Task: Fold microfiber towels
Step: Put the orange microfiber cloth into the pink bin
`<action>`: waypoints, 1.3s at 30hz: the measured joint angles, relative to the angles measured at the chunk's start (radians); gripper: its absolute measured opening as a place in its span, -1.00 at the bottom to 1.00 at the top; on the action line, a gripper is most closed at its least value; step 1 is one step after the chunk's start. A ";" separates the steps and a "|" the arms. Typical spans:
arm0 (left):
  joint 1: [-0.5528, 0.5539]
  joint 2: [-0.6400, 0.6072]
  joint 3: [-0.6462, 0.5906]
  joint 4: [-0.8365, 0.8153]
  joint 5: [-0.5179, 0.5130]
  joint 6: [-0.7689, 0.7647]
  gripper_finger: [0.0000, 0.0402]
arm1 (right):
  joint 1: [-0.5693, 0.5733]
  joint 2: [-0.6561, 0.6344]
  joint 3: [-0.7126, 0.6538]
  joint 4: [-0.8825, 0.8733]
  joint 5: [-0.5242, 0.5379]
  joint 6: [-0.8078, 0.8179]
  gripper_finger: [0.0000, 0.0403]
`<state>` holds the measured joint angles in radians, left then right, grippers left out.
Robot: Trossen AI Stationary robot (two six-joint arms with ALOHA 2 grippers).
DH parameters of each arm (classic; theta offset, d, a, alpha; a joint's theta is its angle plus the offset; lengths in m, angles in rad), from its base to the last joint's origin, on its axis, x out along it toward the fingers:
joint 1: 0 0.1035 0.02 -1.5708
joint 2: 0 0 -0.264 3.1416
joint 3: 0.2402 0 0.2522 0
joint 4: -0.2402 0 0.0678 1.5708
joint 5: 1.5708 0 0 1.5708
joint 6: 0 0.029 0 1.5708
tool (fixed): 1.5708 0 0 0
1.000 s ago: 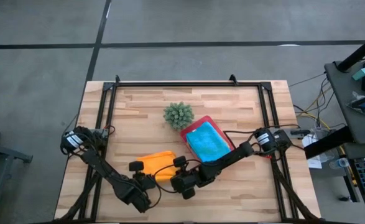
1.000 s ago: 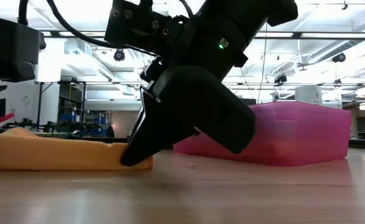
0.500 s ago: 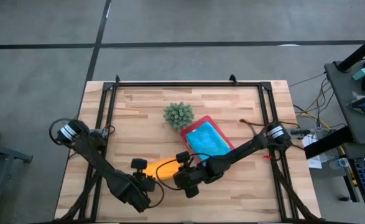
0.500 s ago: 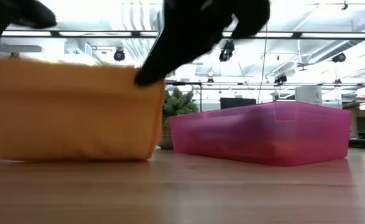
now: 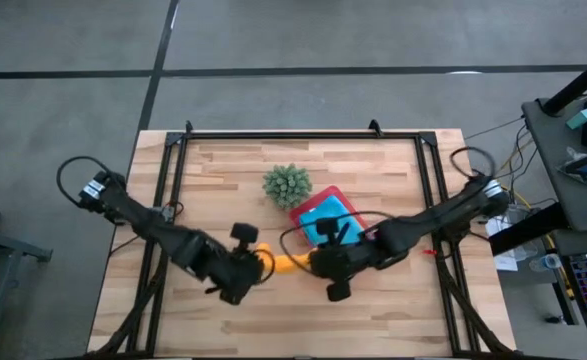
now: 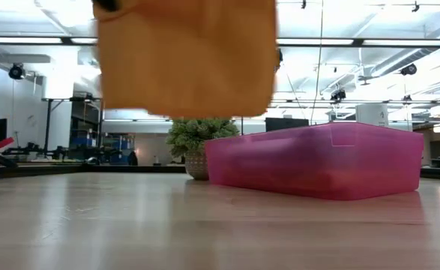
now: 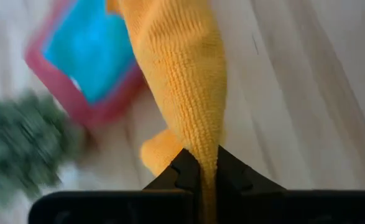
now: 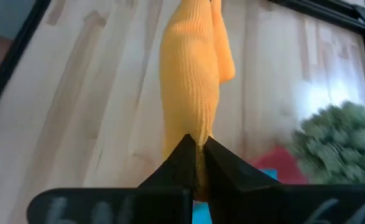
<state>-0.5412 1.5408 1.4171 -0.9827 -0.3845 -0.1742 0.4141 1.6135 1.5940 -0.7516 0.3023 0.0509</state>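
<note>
Lifted off the bench since earlier, the orange towel [image 5: 285, 262] hangs at centre, slightly toward six o'clock, both left pincer [image 7: 201, 167] and right pincer [image 8: 195, 151] clamped on its corners; soft, limp, best held at corners.

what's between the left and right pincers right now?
High view: the orange towel, stretched between left pincer and right pincer. Both are shut on it, lifted off the table.

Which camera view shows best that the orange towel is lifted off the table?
The low view: the orange towel hangs clear above the table. From above, the arms mostly hide it. Each wrist view shows only its own pincer shut on an edge.
</note>
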 joint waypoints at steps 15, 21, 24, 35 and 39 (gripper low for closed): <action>0.352 -0.002 0.025 0.369 0.049 0.719 -0.99 | -0.003 -0.213 0.000 -0.347 0.092 0.140 -0.94; 0.463 0.031 0.022 0.544 0.158 0.869 -0.99 | -0.035 -0.279 0.000 -0.462 0.196 0.180 -0.94; 0.505 0.081 0.020 0.633 0.167 0.971 -0.99 | -0.063 -0.292 0.000 -0.503 0.215 0.185 -0.94; 0.643 0.263 0.035 0.806 0.168 1.108 -0.99 | -0.137 -0.295 -0.033 -0.594 0.229 0.252 -0.94; 0.661 0.307 0.033 0.792 0.172 1.107 -0.99 | -0.135 -0.268 -0.098 -0.569 0.223 0.301 -0.94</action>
<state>0.1200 1.8474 1.4498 -0.1902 -0.2127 0.9333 0.2787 1.3459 1.4961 -1.3204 0.5253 0.3519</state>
